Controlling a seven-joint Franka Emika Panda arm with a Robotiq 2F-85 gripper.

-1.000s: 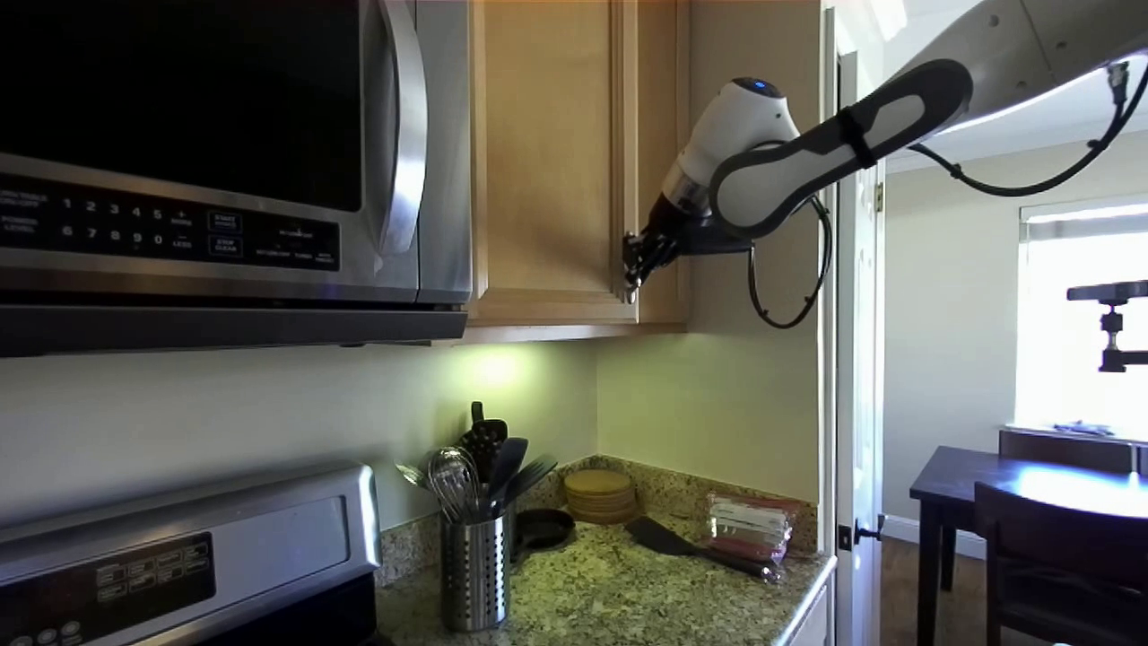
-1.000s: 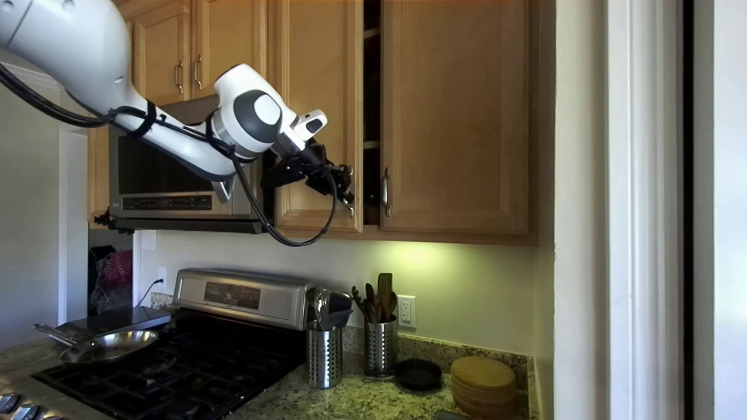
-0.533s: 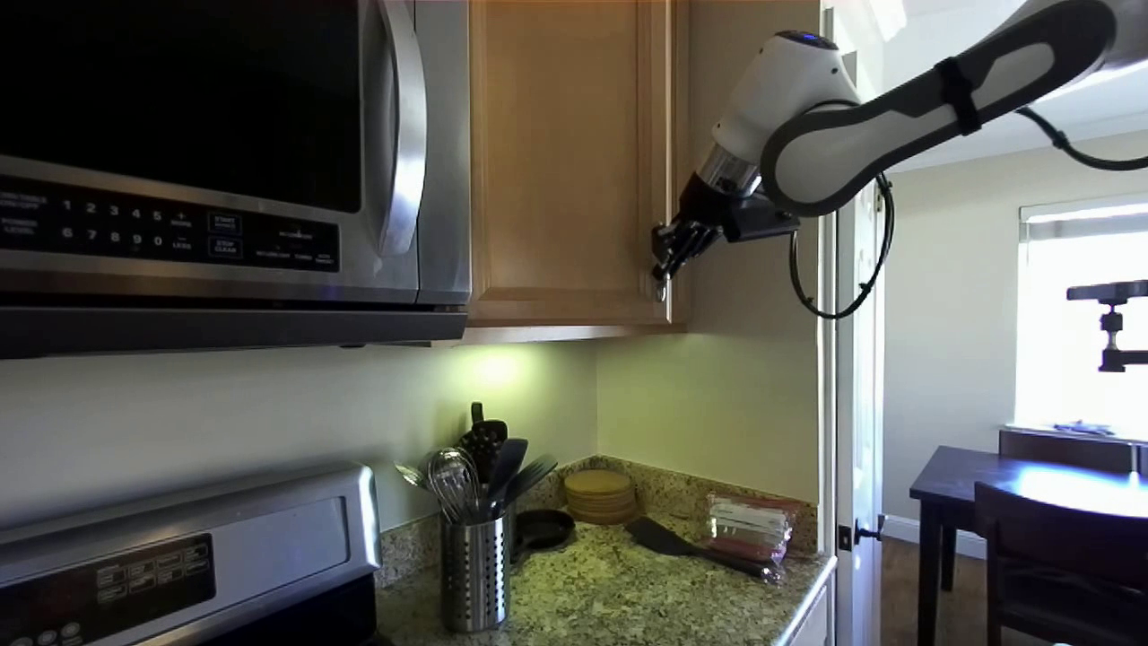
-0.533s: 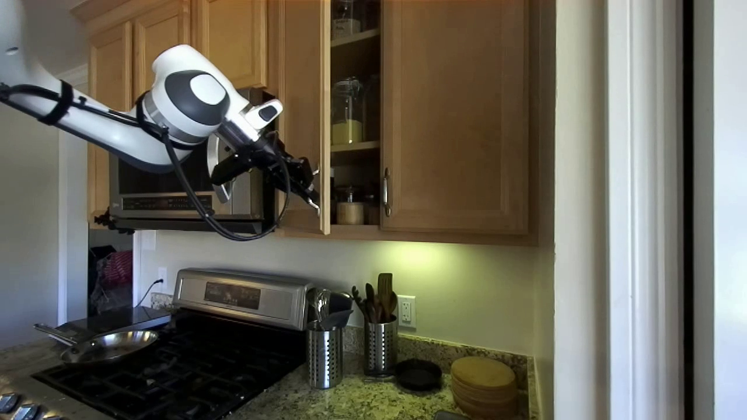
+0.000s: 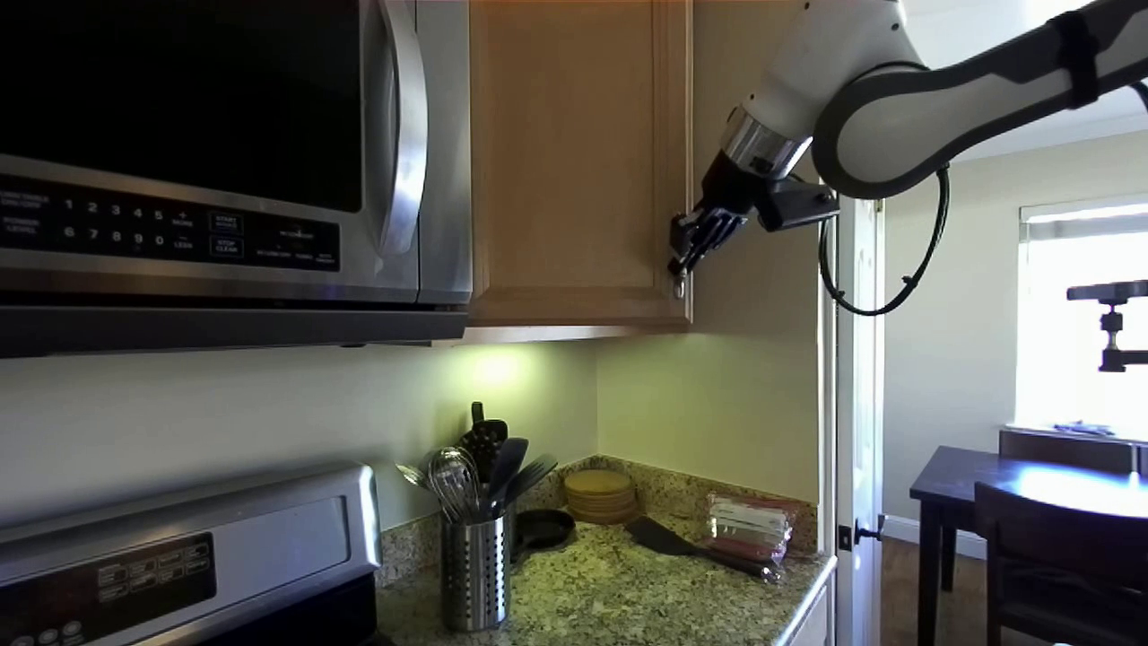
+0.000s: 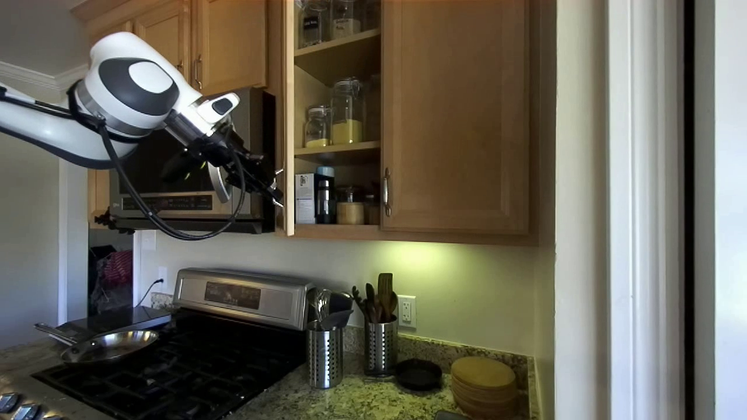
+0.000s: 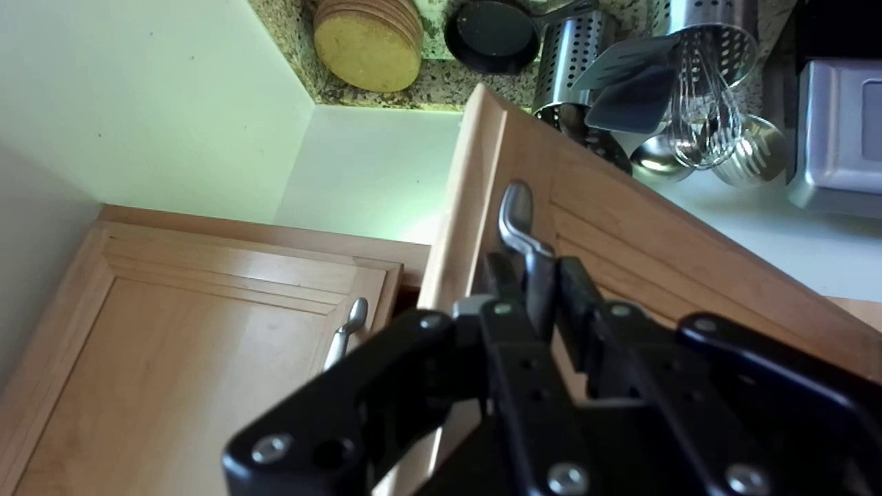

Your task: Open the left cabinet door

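Note:
The left cabinet door [image 6: 289, 116] is wooden and stands swung out, edge-on in an exterior view. Its face [image 5: 574, 161] fills the upper middle of an exterior view, and it slants across the wrist view [image 7: 641, 234]. Its curved metal handle [image 7: 517, 210] passes between the black fingers of my gripper [image 7: 539, 275], which are shut on it. In both exterior views the gripper [image 5: 679, 260] [image 6: 275, 188] is at the handle near the door's lower free edge. The right cabinet door [image 6: 455, 116] is closed, with its own handle [image 6: 386, 192].
The microwave [image 5: 224, 117] is beside the door's hinge side. Open shelves [image 6: 338, 150] hold jars [image 6: 348, 111] and a box [image 6: 304, 198]. Below are the stove [image 6: 175, 350], utensil holders [image 6: 325, 359], a black pan [image 6: 418, 374] and round boards [image 6: 483, 373]. A side wall [image 5: 753, 179] is near the gripper.
The left door has swung from slightly ajar to wide open, exposing the shelves. The gripper and arm have moved with its handle, away from the cabinet and toward the microwave side.

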